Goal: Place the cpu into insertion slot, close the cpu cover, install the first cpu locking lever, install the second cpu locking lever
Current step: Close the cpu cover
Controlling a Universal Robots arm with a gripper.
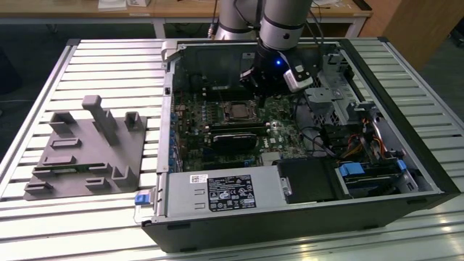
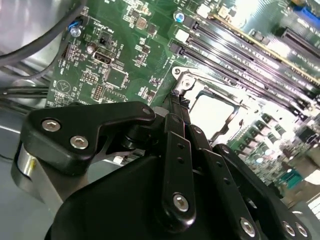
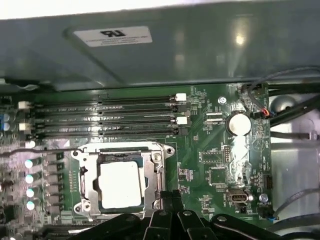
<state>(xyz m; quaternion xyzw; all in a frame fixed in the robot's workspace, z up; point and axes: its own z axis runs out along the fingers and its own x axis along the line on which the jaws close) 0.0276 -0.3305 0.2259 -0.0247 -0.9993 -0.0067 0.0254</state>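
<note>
The cpu lies in the insertion slot, its pale metal top showing through the window of the cpu cover, which lies flat around it. In the exterior view the slot sits mid-board inside the open computer case, with my gripper just above and to the right of it. Both wrist views show the black fingers pressed together, tips at one corner of the socket frame. The gripper is shut with nothing visible between the tips. A thin metal rod runs out from the socket; I cannot tell if it is a locking lever.
Long black memory slots lie alongside the socket, and a coin battery is nearby. Grey case walls, cables and a drive cage hem in the board. A grey fixture stands on the slatted table.
</note>
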